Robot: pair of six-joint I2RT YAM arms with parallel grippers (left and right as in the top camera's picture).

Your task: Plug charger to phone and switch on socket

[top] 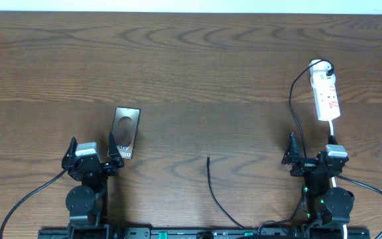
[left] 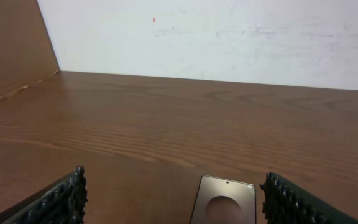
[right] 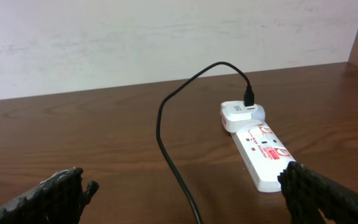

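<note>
Overhead: phone (top: 125, 135) lies flat on the surface (top: 191, 66) toward the front-left corner, just beyond the left fingers (top: 71, 151), which are spread. Socket (top: 325, 93) sits by the right edge, beyond the right fingers (top: 290, 149), also spread. Charger (top: 212, 189) tip lies loose near the middle of the front edge (well apart from phone).

Left wrist: phone (left: 224, 200) between the spread left fingers (left: 61, 199), not touched.

Right wrist: charger (right: 166, 143) cable arcs up into a white adapter (right: 241, 115) at the far end of the socket (right: 260, 152). Right fingers (right: 322, 193) wide apart, holding nothing.
</note>
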